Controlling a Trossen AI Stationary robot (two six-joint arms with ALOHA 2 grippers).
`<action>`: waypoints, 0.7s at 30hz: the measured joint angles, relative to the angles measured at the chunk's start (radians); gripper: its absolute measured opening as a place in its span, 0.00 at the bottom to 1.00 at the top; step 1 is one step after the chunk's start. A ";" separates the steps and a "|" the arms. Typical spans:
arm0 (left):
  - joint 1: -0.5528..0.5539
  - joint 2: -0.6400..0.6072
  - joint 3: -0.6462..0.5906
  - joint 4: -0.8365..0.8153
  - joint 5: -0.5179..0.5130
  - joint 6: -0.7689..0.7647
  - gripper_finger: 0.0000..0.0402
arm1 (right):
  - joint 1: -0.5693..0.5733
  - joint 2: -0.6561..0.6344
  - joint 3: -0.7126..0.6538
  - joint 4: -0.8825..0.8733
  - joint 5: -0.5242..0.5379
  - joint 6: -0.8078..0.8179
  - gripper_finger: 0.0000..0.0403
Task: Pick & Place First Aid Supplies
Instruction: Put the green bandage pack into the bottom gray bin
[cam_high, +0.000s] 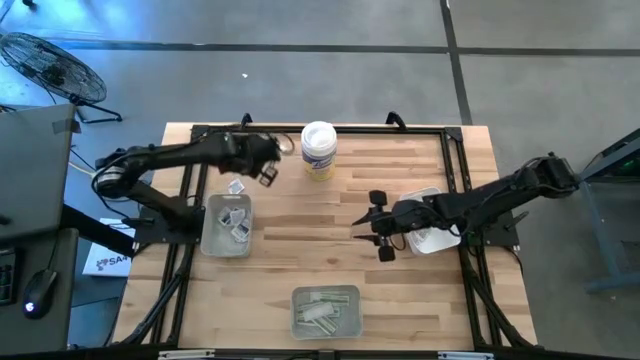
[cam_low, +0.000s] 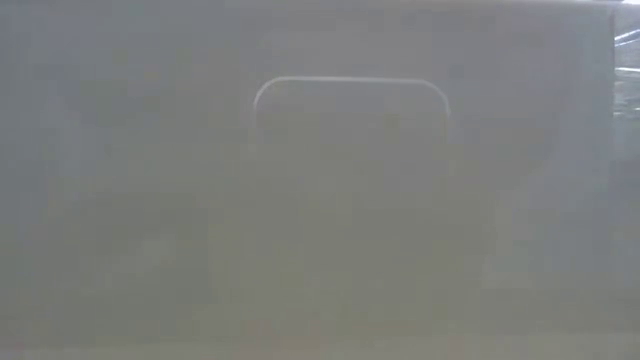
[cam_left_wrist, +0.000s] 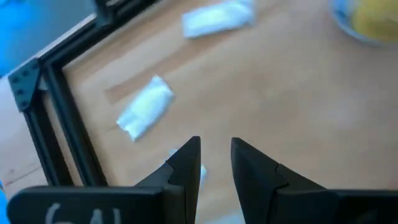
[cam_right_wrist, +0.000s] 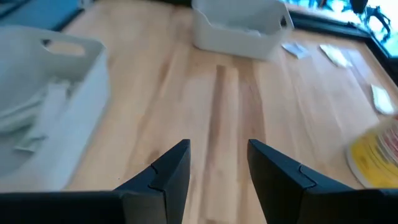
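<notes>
From above, I see a wooden table (cam_high: 300, 260) with a black frame. My left gripper (cam_high: 268, 172) hangs over the far left part of the table, just beside a white tub (cam_high: 318, 150) with a yellowish label. One small white packet (cam_high: 236, 187) lies on the wood near those fingers, between them and a grey tray (cam_high: 212, 240) that holds a few more packets (cam_high: 234, 221). My right gripper (cam_high: 380, 228) is stretched toward the table's middle, its fingers spread apart over bare wood with nothing between them. Behind it, under the arm, is a white tray (cam_high: 432, 243). A third tray (cam_high: 325, 310) at the near edge holds pale strip wrappers (cam_high: 318, 315).

The low view gives me only a flat grey haze with a faint rounded outline; I cannot make out anything in it.

Through the left wrist camera, my two dark fingers (cam_left_wrist: 186, 163) stand slightly parted with only bare wood in the gap, gripping nothing. A white packet (cam_left_wrist: 145, 107) lies just ahead of the fingertips, a second one (cam_left_wrist: 217, 17) farther ahead, and the corner of another (cam_left_wrist: 198, 174) peeks out beside one finger.

Through the right wrist camera, the fingers (cam_right_wrist: 171, 171) are released and wide, over bare wood. Ahead of them stands a tray (cam_right_wrist: 239, 34), with a few loose packets (cam_right_wrist: 336, 55) beside it.
</notes>
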 joint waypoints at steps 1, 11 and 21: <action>0.039 0.000 -0.024 0.034 0.000 0.008 0.21 | -0.010 0.000 0.000 -0.014 0.000 0.000 0.38; 0.290 0.000 -0.343 0.596 0.015 0.073 0.21 | -0.125 0.000 0.000 -0.046 -0.144 -0.064 0.38; 0.312 0.000 -0.517 0.890 -0.030 0.062 0.21 | -0.210 0.000 0.000 -0.046 -0.229 -0.068 0.38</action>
